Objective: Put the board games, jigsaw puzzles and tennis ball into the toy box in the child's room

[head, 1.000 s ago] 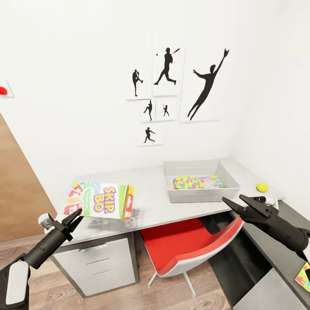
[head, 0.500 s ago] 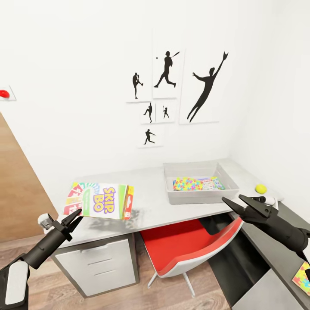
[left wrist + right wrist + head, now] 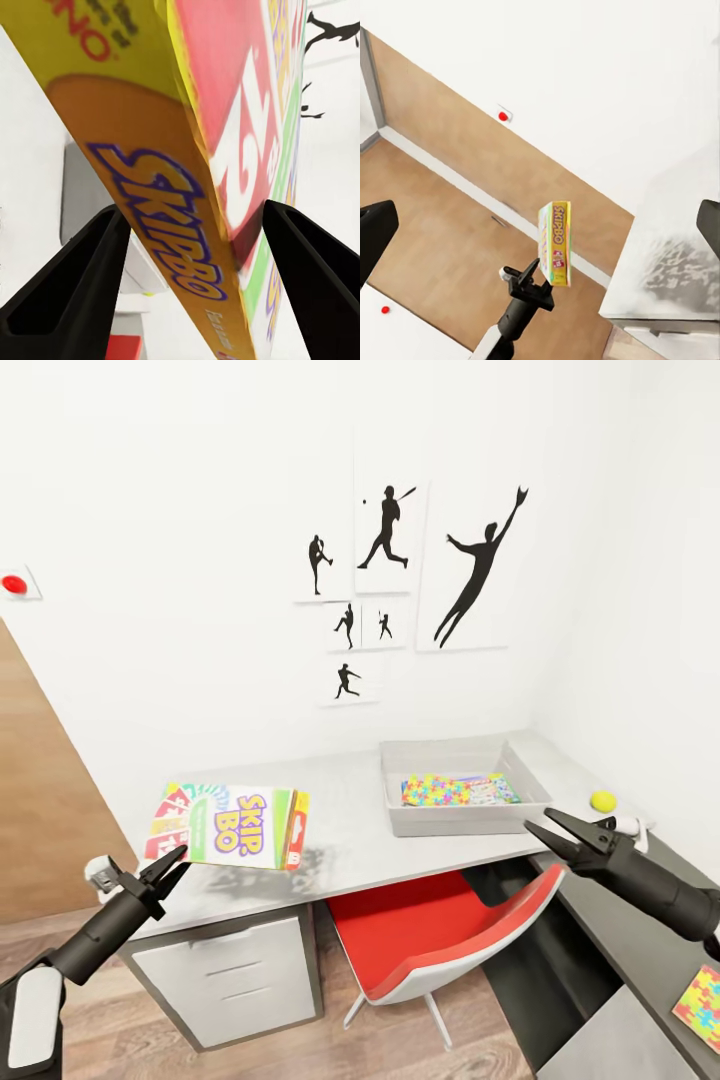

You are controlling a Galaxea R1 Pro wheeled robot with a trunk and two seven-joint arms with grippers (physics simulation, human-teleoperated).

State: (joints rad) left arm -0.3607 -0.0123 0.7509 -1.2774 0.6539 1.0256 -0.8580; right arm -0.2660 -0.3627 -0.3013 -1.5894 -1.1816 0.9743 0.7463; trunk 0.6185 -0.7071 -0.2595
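White walls with black athlete silhouette pictures (image 3: pixel 400 575) rise behind the long white surface (image 3: pixel 350 830), which has grey sides and white drawers (image 3: pixel 235 980) beneath its left end. A red chair (image 3: pixel 440 935) is tucked under the middle.

On the surface, toward the right, sits the light grey toy box (image 3: pixel 462 818); a multicoloured jigsaw puzzle (image 3: pixel 440 790) lies flat inside it, with another flat printed item beside it that is too small to identify. Just right of the toy box, near the wall, rests the tennis ball (image 3: pixel 602 800). A second jigsaw puzzle (image 3: pixel 700 1005) lies at the lower right on the side wing of the surface.

The left hand (image 3: pixel 170 863) pinches the SKIP BO board game (image 3: pixel 230 825) by its near lower edge, holding it above the left part of the surface; the wrist view shows its two fingers (image 3: pixel 67 292) straddling the box's edge. From the right wrist view the box (image 3: pixel 555 244) appears edge-on, upright above the left hand.

The right hand (image 3: pixel 560 830) hovers in front of the toy box's right end, its fingers spread apart and holding nothing.
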